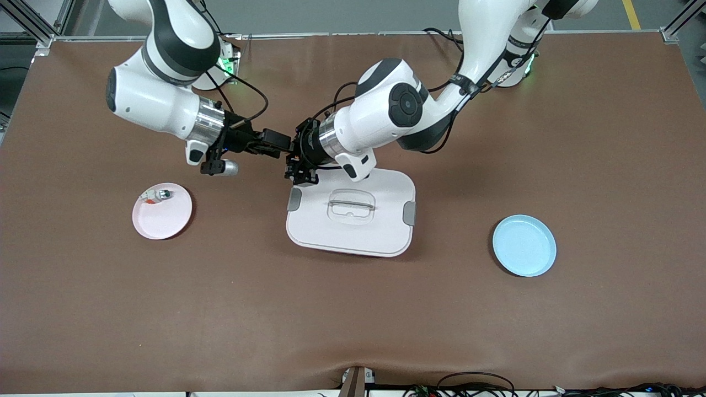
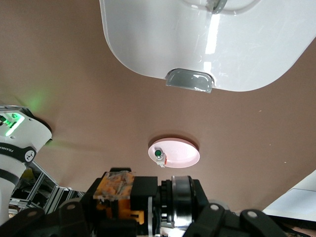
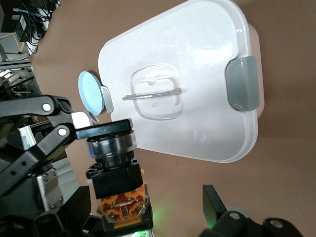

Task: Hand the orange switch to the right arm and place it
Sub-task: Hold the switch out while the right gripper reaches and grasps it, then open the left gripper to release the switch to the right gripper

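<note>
Over table: L gripper [image 1: 290,157] w/ orange switch [image 3: 117,173], R gripper [image 1: 274,142] alongside.

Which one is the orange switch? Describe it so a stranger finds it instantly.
Find the white lidded box mid-table. Above its corner toward the right arm's end, the left gripper clamps the orange switch: stubby, black with orange bands, unlike the green-tipped white switch on the pink plate.

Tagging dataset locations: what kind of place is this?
Likely a robotics lab bench: two Franka arms bolted at a brown-covered table, aluminium framing at its corners, loose cables along the edge, staged props like a lidded container.
</note>
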Available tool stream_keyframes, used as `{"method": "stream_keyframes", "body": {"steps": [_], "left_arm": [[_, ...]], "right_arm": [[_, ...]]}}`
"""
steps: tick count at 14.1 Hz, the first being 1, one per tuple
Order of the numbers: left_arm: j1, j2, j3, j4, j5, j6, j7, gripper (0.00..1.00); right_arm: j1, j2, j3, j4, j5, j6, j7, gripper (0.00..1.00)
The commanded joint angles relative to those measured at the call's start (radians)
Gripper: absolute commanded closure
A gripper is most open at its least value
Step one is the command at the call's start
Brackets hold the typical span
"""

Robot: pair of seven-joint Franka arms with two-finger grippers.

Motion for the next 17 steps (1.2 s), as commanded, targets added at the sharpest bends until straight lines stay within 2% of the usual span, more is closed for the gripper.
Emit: {"method": "stream_keyframes", "body": {"steps": [1, 17], "left_arm": [[-0.012, 0.012, 0.006, 0.026, -0.016, 0.008, 0.012, 0.86], [-0.012, 0.013, 0.006, 0.026, -0.016, 0.008, 0.025, 0.84]], "right_arm": [[0.032, 0.017, -0.006, 0.016, 0.02, 0.017, 0.013, 0.0], [0.007, 0.009, -0.015, 0.026, 0.019, -0.044, -0.086, 0.0]]}}
